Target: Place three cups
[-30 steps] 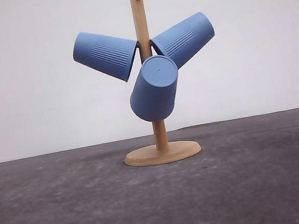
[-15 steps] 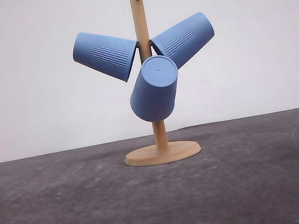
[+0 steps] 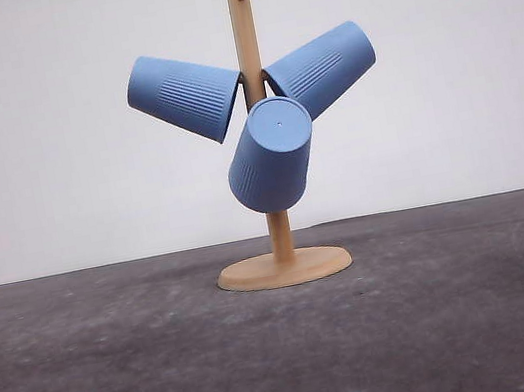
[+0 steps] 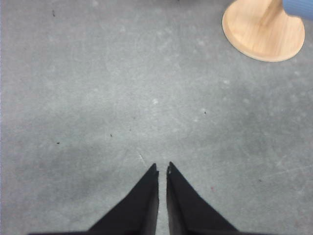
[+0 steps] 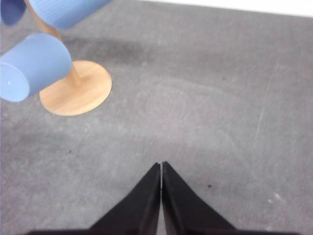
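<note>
We counted three cups on one wooden stand (image 3: 285, 268): the left cup (image 3: 186, 96) and the right cup (image 3: 321, 69) slanted outward from the post, and the front cup (image 3: 271, 156) hung lower, base toward us. The front view gave the full count; the wrist views added the grey table (image 4: 98, 98). The left gripper (image 4: 162, 169) and right gripper (image 5: 161, 165) had their fingers nearly together, apparently holding nothing.
</note>
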